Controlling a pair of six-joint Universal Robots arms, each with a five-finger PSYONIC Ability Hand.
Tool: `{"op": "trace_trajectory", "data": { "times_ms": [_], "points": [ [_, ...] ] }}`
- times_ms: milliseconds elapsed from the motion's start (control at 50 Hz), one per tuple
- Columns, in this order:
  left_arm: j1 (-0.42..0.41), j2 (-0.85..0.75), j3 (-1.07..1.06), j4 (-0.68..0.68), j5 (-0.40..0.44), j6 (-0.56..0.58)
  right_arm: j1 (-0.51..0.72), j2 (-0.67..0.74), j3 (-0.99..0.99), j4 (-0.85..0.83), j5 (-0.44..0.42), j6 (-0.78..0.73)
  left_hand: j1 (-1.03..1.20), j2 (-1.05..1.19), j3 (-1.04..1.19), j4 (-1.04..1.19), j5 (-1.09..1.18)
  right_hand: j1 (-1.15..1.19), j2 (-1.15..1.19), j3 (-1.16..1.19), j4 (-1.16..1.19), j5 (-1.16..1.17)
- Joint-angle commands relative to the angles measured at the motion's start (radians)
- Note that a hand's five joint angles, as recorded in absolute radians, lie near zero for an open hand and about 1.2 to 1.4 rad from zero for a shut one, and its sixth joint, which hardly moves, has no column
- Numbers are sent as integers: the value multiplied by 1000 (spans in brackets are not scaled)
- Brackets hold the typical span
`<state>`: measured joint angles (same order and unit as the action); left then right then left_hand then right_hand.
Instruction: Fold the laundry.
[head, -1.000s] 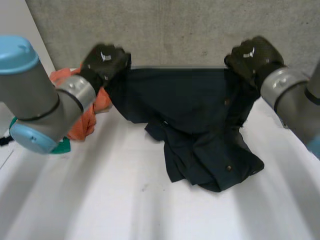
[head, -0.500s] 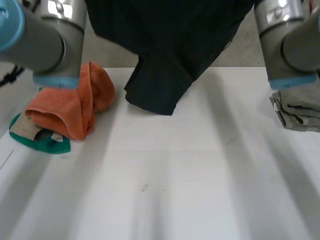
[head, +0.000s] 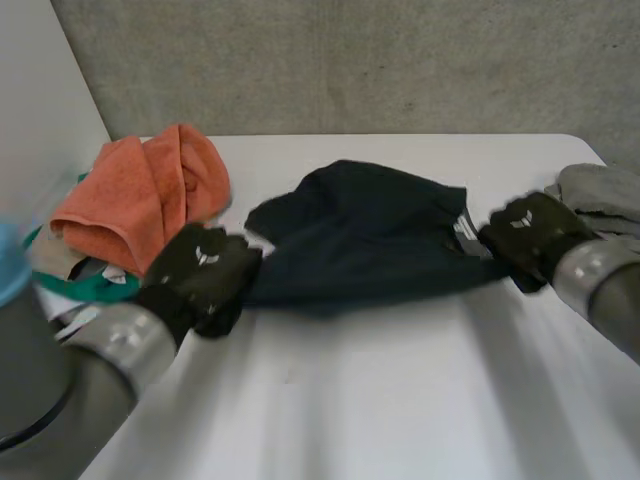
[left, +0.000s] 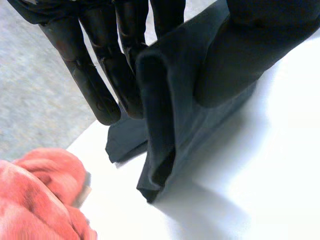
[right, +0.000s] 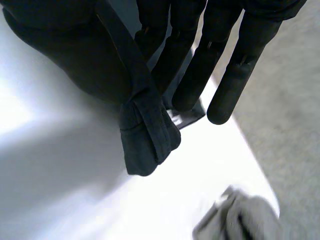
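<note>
left hand (head: 200, 272): my fingers (left: 92, 85) pinch the left end of the navy garment (head: 360, 235) against my thumb
right hand (head: 528, 235): same deal, clamped on its right end
navy garment: lying mid-desk (head: 380, 400), between both hands
orange towel (head: 140, 200): far left
grey cloth (head: 605, 190): far right

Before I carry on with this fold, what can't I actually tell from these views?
Head view: the dark garment has a blurred near edge between the left hand and right hand; flat or lifted, unclear.
Head view: the green item is mostly covered by the orange towel.
Head view: the grey cloth is cut off at the edge.
Left wrist view: the garment's own fold hides its inner layers.
</note>
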<state>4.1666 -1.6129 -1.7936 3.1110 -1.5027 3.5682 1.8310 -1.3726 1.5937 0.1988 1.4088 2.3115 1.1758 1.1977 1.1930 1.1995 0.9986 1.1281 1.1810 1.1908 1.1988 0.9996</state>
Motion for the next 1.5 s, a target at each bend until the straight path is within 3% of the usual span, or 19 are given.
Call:
{"op": "trace_trajectory", "data": {
  "times_ms": [20,40,100,260,420,520,600,660,680,700,740,800,940,1100,1340,1460,1500],
  "points": [
    [-83,149,-12,-438,21,0,-38,-206,143,336,-21,-178,220,199,203,197,223,268,215,205,197,222],
    [-115,148,-9,-490,38,-2,-39,-215,153,358,-21,-191,220,199,203,197,223,268,215,205,197,222],
    [-147,134,-4,-476,44,0,-38,-232,184,366,-50,-216,220,199,203,197,223,268,215,205,197,222],
    [-141,-67,49,-235,10,52,-44,-136,190,265,-67,-210,220,199,203,197,223,268,215,205,197,222],
    [-88,-342,283,-33,-91,225,-32,-4,109,47,-47,-112,220,199,203,197,223,268,215,205,197,222],
    [-42,-516,540,98,-103,313,-29,145,-93,-102,-2,-64,220,199,203,197,223,268,215,205,197,222],
    [4,-550,772,263,-108,327,-16,198,-342,-212,88,20,220,199,203,197,223,268,215,205,197,222],
    [24,-548,874,462,-114,313,25,202,-489,-398,108,126,220,199,203,197,223,268,215,205,197,222],
    [23,-548,888,512,-113,302,39,201,-524,-532,99,181,220,199,203,197,223,268,215,205,197,222],
    [24,-544,895,606,-108,266,40,198,-537,-702,87,242,220,199,203,197,223,268,215,205,197,222],
    [23,-506,893,699,-110,188,42,199,-540,-790,84,270,220,199,203,197,223,268,215,205,197,222],
    [21,-451,885,692,-113,129,54,219,-558,-920,79,295,220,199,203,197,223,268,215,205,197,222],
    [32,-407,777,591,-117,101,97,290,-598,-868,85,295,220,199,203,197,223,268,215,205,197,222],
    [29,-412,545,482,-108,96,96,319,-468,-819,75,286,220,199,203,197,223,268,215,205,197,222],
    [-49,-296,103,393,-93,95,93,323,-155,-477,65,175,220,199,203,197,223,268,215,205,197,222],
    [-83,-138,-9,264,-93,98,88,121,-12,-248,87,-10,220,199,203,197,223,268,215,205,197,222],
    [-97,-62,-27,166,-94,103,83,54,21,-175,88,-53,220,199,203,197,223,268,215,205,197,222]
  ]
}}
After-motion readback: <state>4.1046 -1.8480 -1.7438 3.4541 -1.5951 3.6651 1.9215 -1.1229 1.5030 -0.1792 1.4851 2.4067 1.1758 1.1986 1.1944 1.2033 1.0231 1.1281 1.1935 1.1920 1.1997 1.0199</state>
